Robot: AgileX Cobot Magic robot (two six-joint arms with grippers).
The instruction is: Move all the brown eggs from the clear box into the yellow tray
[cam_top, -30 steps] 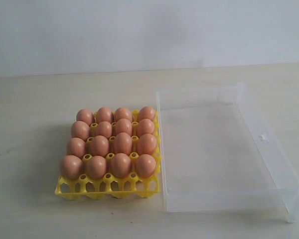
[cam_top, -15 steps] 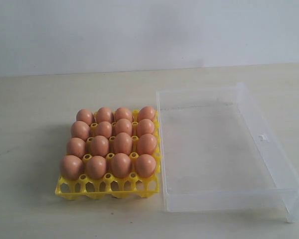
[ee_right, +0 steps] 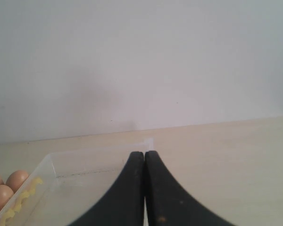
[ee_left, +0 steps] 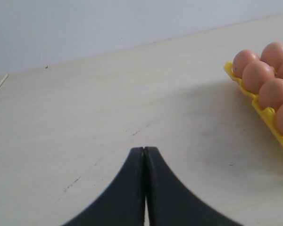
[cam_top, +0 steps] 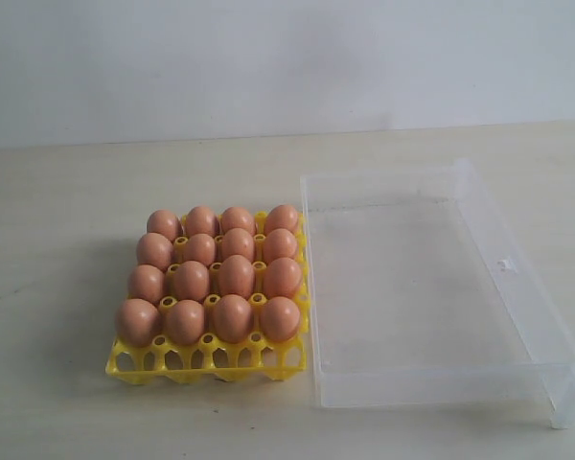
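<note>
Yellow plastic lattice faces the exterior camera: the front edge of the yellow tray [cam_top: 206, 362], a row of bare cups on a pale wooden table [cam_top: 67, 287]. Behind that row, sixteen brown eggs [cam_top: 236, 276] fill the tray in four rows of four. Each egg stands on end in its own cup, long axis upright, rounded top facing the ceiling. Which end is up cannot be told.

Just beside the tray on the right lies the clear box [cam_top: 441, 386], its left wall almost against the tray's edge. The box's long axis runs from near to far, open side up, with a small latch tab [cam_top: 503, 264] on its right wall. A plain grey-white wall [cam_top: 268, 57] rises behind the table.

Neither arm appears in the exterior view. In the left wrist view, the left gripper [ee_left: 144, 149] has its black fingers pressed together, holding nothing, above bare table with the tray's corner beyond. In the right wrist view, the right gripper [ee_right: 144, 153] is likewise closed and holds nothing, with the box beyond it.
</note>
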